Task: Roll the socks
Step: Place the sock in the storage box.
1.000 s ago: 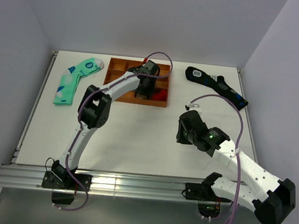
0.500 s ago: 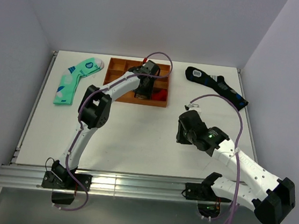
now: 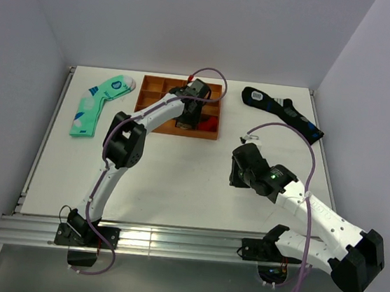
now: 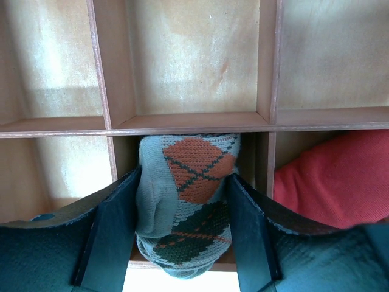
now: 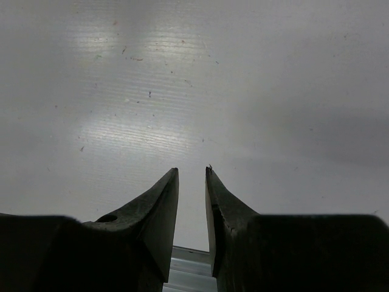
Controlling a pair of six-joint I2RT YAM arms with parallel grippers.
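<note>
Here the left gripper [image 4: 185,234] clasps the rolled argyle sock [image 4: 188,207] over a near-row compartment of the wooden divider tray [image 3: 148,95], beside a red bundle [image 4: 331,176]. To finish well, it should lower the roll squarely between the partitions before letting go, so the roll stays tight. The right gripper [image 5: 191,201] hangs nearly closed and empty above the bench [image 3: 177,179].

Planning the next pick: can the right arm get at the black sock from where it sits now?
Probably yes. The black sock lies flat in the open at the table's far right, nothing on it. The right gripper hovers over bare table, jaws nearly closed and empty, with no obstacle between.
</note>
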